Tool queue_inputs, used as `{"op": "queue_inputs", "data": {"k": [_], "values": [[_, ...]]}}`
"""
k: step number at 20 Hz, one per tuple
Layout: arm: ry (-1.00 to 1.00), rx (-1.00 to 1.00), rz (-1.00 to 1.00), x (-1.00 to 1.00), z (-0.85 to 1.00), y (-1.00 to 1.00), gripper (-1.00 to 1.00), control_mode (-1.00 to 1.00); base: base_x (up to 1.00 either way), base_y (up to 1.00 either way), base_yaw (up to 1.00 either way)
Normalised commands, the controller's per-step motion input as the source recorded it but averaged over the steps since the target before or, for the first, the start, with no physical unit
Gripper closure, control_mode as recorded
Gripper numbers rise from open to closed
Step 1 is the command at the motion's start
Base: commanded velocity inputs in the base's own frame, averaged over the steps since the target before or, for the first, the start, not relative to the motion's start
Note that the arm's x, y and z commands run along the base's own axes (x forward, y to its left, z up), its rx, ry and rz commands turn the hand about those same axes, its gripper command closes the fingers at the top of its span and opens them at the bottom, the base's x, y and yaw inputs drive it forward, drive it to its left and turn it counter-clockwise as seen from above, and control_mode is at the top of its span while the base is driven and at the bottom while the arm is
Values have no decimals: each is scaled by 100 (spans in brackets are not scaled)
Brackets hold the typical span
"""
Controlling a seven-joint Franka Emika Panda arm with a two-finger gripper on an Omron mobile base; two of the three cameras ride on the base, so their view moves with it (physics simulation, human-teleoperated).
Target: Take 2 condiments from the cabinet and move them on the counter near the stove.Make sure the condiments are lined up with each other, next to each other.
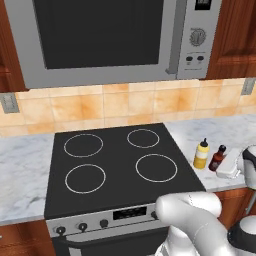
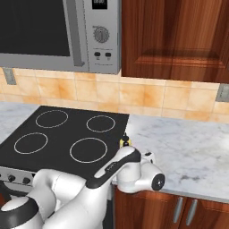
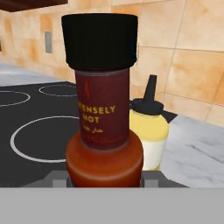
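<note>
from the left we see the stove (image 1: 117,165) set into the counter (image 1: 227,131), then the yellow squeeze bottle (image 1: 201,154) just off its right edge, and right beside that the sauce bottle (image 1: 218,158), both upright on the stone. our gripper (image 3: 105,178) is right by the sauce bottle's lower body, which stands close before the hand camera with the yellow bottle just behind it.

The light is soft and even, with almost no shadows. The marble counter shines in places. The red-brown sauce bottle (image 3: 103,107) looks a bit blurry up close, maybe from sitting so near.
</note>
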Motion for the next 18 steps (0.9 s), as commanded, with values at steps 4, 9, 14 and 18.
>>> {"op": "queue_inputs", "data": {"k": [4, 9, 14, 18], "values": [[0, 0, 0, 26, -17, -6, 100, -100, 0, 0, 0], [0, 0, 0, 30, -20, -5, 100, -100, 0, 0, 0], [0, 0, 0, 24, -20, -9, 100, -100, 0, 0, 0], [-2, 0, 0, 19, -19, -8, 100, -100, 0, 0, 0]]}}
